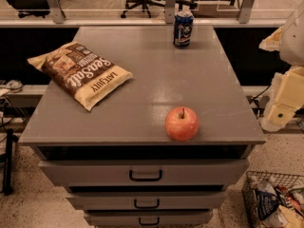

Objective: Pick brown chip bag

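1. Diagonally across the grey counter [190, 80] from the robot lies the bag [80, 74], flat and face up at the left rear, its "Sea Salt" lettering showing.
2. The pincer [278, 113] hangs off the counter's right side, above the top's level and near the picture's right border. The bag therefore sits well to its left and further back, with the full width of the top between them.
3. The bag's long axis runs from rear-left to front-right, so its near short end points roughly toward the apple [181, 123]. Its far left corner juts past the counter's left edge.
4. The apple stands at the front edge and a can [183, 28] at the rear centre. Both are well apart from the bag and neither touches it. By my reading, a straight reach from the right would pass between them.
5. Only one arm serves here, and the border cuts most of it off. The pincer is wide apart.
6. The can's label is hard to read, and so are the contents of the wire basket [273, 198] on the floor at lower right.
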Controlling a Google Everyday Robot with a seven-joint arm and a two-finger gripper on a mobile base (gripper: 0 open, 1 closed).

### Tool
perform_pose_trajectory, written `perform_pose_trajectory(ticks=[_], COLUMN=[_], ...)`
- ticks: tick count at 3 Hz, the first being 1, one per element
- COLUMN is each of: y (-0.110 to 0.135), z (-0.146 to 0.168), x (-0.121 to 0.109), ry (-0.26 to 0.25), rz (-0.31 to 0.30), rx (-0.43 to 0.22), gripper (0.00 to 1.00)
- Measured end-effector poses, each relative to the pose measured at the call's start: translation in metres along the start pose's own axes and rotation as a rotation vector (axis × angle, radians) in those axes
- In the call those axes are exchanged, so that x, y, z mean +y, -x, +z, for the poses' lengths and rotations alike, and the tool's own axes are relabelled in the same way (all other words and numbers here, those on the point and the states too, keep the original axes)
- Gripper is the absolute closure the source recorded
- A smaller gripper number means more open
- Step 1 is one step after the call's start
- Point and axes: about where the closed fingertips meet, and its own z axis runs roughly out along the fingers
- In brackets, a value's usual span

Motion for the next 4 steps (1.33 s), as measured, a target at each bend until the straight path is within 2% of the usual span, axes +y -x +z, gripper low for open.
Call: perform_pose_trajectory(ticks=[1, 2, 3, 4], y=[0.0, 0.037, 0.101, 0.177], z=[0.0, 0.016, 0.043, 0.067], x=[0.0, -0.008, -0.018, -0.024], ry=[0.0, 0.002, 0.005, 0.015], rz=[0.0, -0.042, -0.104, -0.137], rx=[0.0, -0.088, -0.22, -0.39], gripper=[0.0, 0.0, 0.0, 0.0])
